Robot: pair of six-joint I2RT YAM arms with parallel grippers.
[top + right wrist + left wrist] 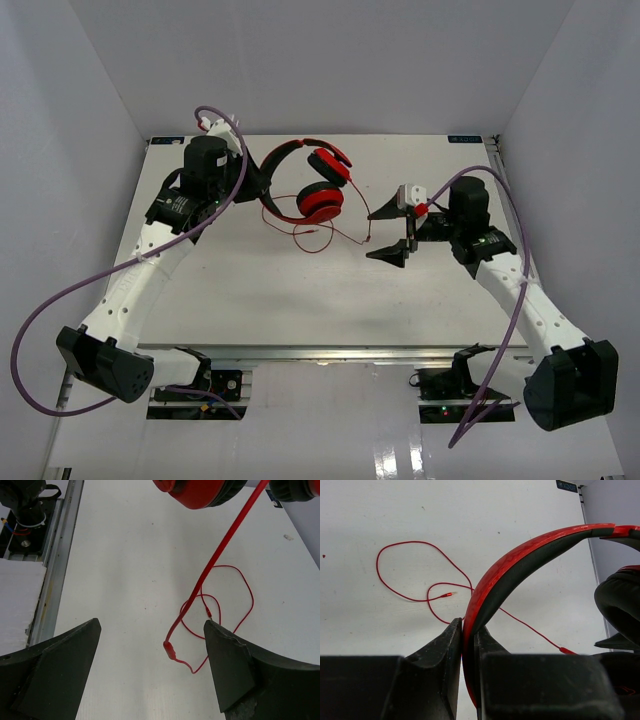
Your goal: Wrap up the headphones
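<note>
Surface: I am looking down on a white matte counter (300,300), with a metal rail (330,352) along its near edge.
Room: Plain white walls close it in at 9, 12 and 3 o'clock.
Around: A purple cable (60,300) swings wide off my left arm toward 8 o'clock. A second purple cable (510,230) arcs over the right arm at 3 o'clock.
In the way: In the top view, the left wrist covers the left end of the headband (520,560).
Headphones: The red headphones (305,185) are held up by the left claw toward 12 o'clock above the counter, band arched up, and the ear cups (320,203) are close together at its 5 o'clock end.
Left claw: The left claw (469,630) is pressed together on the headband, pinching it edge-on at 9 o'clock of the ear cups.
Right claw: The right claw (388,234) is spread wide at 4 o'clock of the ear cups and grips nothing.
Cord: The thin red cord (320,235) loops on the counter at 6 o'clock of the ear cups. Its plug (449,595) lies among the loops. One strand runs through the gap between the right claw's fingers, and I cannot tell whether it touches them.
</note>
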